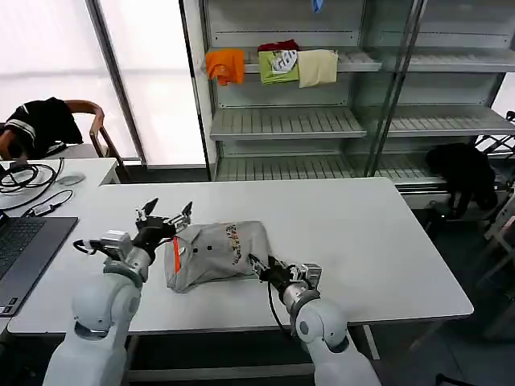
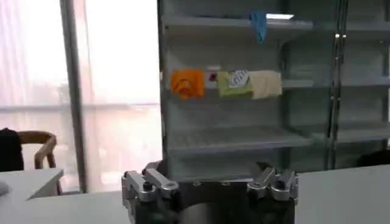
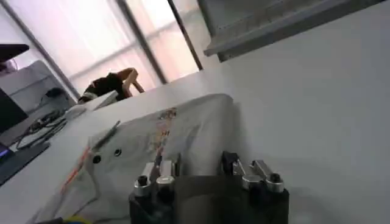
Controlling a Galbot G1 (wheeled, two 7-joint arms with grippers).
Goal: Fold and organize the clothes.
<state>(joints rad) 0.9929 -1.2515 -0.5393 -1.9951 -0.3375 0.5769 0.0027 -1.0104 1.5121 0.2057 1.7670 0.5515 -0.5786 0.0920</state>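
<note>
One of the clothes, a light grey shirt (image 1: 213, 253) with a small chest print and an orange stripe (image 1: 175, 256), lies folded in a bundle at the middle of the white table (image 1: 378, 241). My left gripper (image 1: 165, 214) is open, its fingers spread wide just above the shirt's left end; in the left wrist view the left gripper (image 2: 210, 182) faces the shelves with nothing between its fingers. My right gripper (image 1: 259, 264) is open at the shirt's right edge. In the right wrist view the shirt (image 3: 158, 134) lies right in front of the right gripper (image 3: 201, 170).
A laptop (image 1: 24, 241) and cables (image 1: 28, 177) sit at the table's left end. Behind the table stands a shelf rack (image 1: 290, 121) holding small orange (image 1: 225, 64), green (image 1: 278, 66) and cream (image 1: 319, 67) folded pieces. Black garments lie on a chair (image 1: 44, 125) and at the right (image 1: 463, 169).
</note>
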